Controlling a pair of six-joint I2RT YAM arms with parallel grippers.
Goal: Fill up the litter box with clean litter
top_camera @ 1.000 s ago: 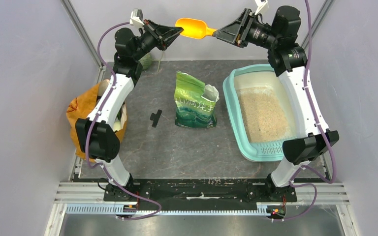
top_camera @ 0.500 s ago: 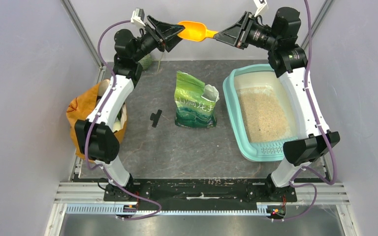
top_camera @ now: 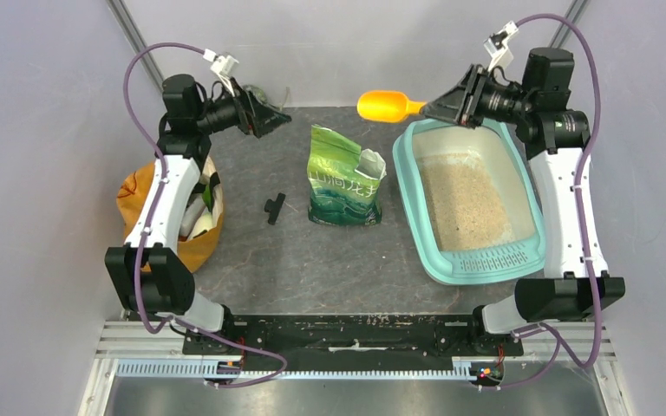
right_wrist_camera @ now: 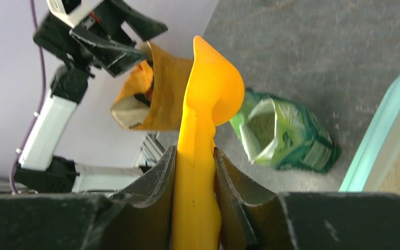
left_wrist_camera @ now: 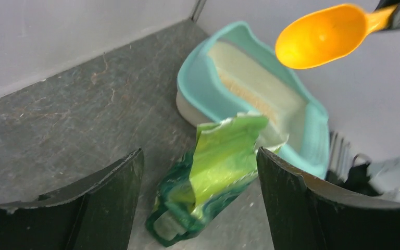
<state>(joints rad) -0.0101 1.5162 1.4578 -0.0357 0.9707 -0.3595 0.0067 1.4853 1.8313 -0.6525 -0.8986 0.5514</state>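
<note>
Orange plastic caught the eye first: the scoop (top_camera: 386, 105) hung in the air at the far side of the table (top_camera: 329, 260), its handle pinched tight between the two jaws of the right gripper (top_camera: 429, 108), bowl pointing left and away from the arm. From the right wrist view the fingers (right_wrist_camera: 156, 177) pressed flat on either side of that handle. The bowl carried nothing. Just below and to the right sat the light-teal litter box (top_camera: 408, 191), lengthwise along the right side of the table, its slotted grille step at the near end. Clean litter (top_camera: 464, 204), pale beige and sandy, lay inside it, spread over the floor from the middle toward the grille, with a paler bare stretch at the far end. Over to the left, the left gripper (top_camera: 270, 118) was up off the table, jaws wide apart and holding nothing, aimed across toward the box. Between the two arms lay the green pouch (top_camera: 342, 178), its top torn open, near the box but not touching it. A small black piece (top_camera: 274, 208) lay left of the pouch. An orange sack (top_camera: 139, 195) slumped at the left edge beside the left arm.
</note>
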